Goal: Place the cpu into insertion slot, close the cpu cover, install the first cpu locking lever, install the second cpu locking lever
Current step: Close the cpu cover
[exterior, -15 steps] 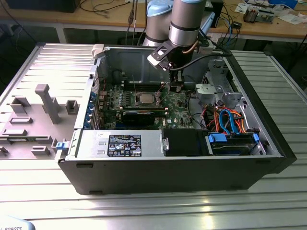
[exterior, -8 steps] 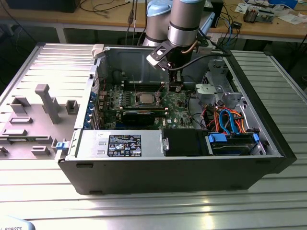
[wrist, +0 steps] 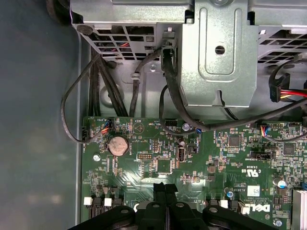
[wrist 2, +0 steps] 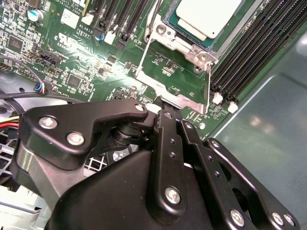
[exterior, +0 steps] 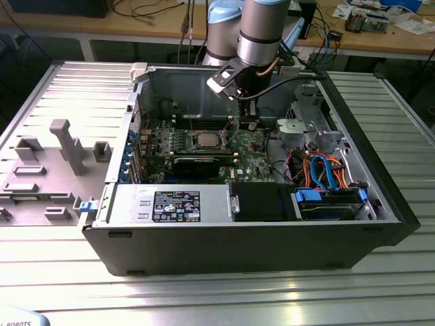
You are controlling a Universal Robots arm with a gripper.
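Green motherboard (wrist 2: 86,57), hand (wrist 2: 165,113) low at cpu cover (wrist 2: 184,99)

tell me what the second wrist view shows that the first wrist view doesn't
Second wrist view: the cpu seated in the insertion slot, and the cpu cover swung open, its edge at the gripper. First wrist view: a coin battery, black cables and a metal drive cage. Both: the gripper's black fingers, together, over the green motherboard.
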